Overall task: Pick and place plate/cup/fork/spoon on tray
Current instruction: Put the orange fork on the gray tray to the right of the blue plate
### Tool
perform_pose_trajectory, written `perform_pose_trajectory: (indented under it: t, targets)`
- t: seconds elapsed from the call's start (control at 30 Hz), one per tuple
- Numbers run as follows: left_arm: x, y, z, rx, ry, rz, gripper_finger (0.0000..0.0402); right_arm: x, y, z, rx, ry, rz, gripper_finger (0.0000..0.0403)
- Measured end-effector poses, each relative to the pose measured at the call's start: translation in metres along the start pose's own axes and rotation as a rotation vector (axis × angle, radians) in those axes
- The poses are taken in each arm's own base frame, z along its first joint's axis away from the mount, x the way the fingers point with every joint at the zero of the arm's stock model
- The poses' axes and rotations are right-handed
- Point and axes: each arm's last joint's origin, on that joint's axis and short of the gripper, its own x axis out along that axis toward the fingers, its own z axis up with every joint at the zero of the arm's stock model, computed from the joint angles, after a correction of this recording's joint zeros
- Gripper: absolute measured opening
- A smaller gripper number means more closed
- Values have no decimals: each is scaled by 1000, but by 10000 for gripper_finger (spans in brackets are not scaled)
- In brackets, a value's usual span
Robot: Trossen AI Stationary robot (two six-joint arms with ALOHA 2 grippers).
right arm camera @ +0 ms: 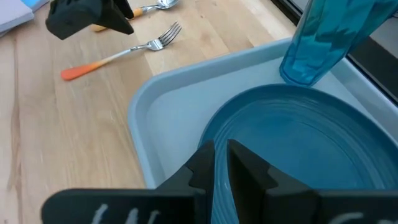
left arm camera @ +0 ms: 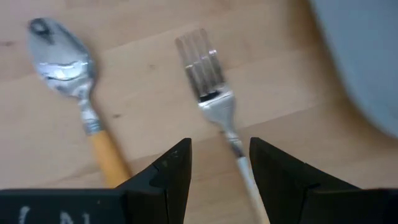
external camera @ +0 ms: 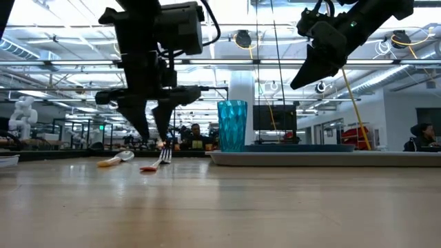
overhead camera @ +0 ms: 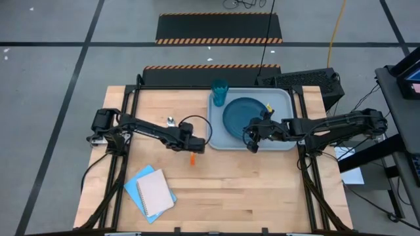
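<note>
The fork (left arm camera: 214, 99) lies flat on the table beside the spoon (left arm camera: 68, 74). Its red-orange handle end (overhead camera: 193, 159) points toward the near edge. My left gripper (left arm camera: 221, 165) is open and hangs just above the fork with one finger on either side of its thin neck, touching nothing; in the low view (external camera: 157, 134) its tips stand clear of the table. The teal-blue plate (overhead camera: 244, 117) and the teal cup (overhead camera: 219, 92) stand in the grey-blue tray (overhead camera: 283, 98). My right gripper (right arm camera: 221, 163) hovers high over the plate's near rim, shut to a narrow slit and empty.
A blue and a white notebook (overhead camera: 151, 191) lie at the near left of the table. The tray's left rim (overhead camera: 210, 128) is close to my left gripper. A black box (overhead camera: 308, 82) stands behind the tray. Bare wood stretches along the near edge.
</note>
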Motion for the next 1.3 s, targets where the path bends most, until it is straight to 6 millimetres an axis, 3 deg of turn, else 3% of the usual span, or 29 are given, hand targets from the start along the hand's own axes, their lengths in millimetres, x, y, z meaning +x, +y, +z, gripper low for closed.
perform_pose_trajectory:
  t: [0.5,1.1,1.3]
  targets:
    - [1,-6,1,-36,-19,-48,165,0,1,-1,0,18,26,36]
    - [40,-15,-10,-13,37,8,165,-1,4,-2,-25,24,63,36]
    - [44,-16,-10,9,44,15,163,-1,5,-2,-37,22,65,36]
